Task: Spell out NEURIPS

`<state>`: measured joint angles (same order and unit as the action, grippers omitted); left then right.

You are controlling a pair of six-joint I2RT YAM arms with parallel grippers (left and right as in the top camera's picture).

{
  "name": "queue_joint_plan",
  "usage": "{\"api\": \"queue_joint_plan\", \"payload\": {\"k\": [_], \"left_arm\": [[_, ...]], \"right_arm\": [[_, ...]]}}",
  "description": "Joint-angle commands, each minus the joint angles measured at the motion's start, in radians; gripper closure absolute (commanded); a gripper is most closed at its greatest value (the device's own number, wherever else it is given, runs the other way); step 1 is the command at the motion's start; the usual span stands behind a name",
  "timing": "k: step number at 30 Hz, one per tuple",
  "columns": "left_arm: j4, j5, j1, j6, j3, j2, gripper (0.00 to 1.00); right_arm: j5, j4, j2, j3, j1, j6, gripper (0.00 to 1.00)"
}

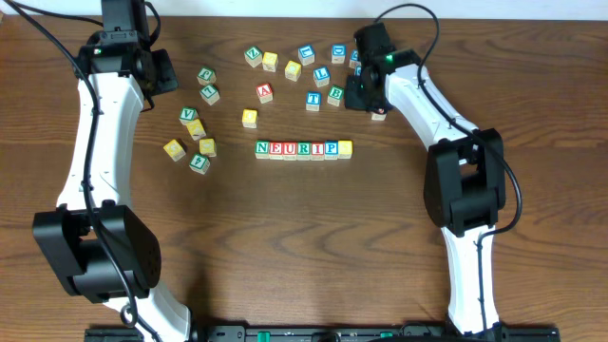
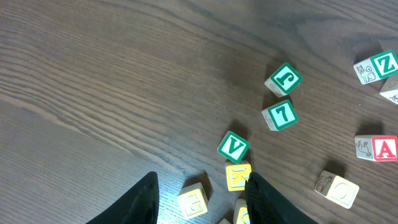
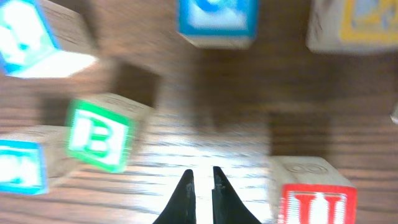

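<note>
A row of letter blocks [image 1: 296, 149] reading N E U R I P lies mid-table, with a yellow block [image 1: 345, 147] touching its right end; I cannot read that block's letter. My right gripper [image 1: 361, 95] [image 3: 200, 177] is shut and empty, low over the back right cluster, between a green B block [image 3: 99, 140] and a red-lettered block [image 3: 317, 199]. My left gripper [image 1: 163, 71] [image 2: 199, 193] is open at the back left. In its wrist view a yellow G block [image 2: 194, 200] lies on the table between its fingers, not held.
Loose blocks lie left of the row: green V [image 2: 234, 147], a yellow block [image 2: 238, 176], two more green blocks [image 2: 284, 79], a red A [image 2: 377, 148]. Several blue and green blocks [image 1: 321, 74] sit behind the row, by my right gripper.
</note>
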<state>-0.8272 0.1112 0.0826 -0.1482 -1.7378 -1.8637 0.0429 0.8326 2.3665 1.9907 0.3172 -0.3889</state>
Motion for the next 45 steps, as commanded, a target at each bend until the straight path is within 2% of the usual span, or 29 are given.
{"api": "queue_joint_plan", "payload": {"k": [1, 8, 26, 45], "left_arm": [[-0.002, 0.013, 0.002, 0.017, -0.014, -0.013, 0.55], [-0.002, 0.013, 0.002, 0.017, -0.014, -0.013, 0.56], [-0.002, 0.013, 0.002, 0.017, -0.014, -0.013, 0.55], [-0.002, 0.013, 0.002, 0.017, -0.014, -0.013, 0.55]], "right_arm": [[0.06, 0.001, 0.005, 0.045, 0.028, 0.017, 0.94], [0.122, -0.014, 0.005, 0.079, 0.094, 0.039, 0.92], [0.145, -0.299, 0.056, 0.081, 0.335, 0.038, 0.9], [0.155, -0.306, 0.121, 0.081, 0.394, 0.072, 0.9]]}}
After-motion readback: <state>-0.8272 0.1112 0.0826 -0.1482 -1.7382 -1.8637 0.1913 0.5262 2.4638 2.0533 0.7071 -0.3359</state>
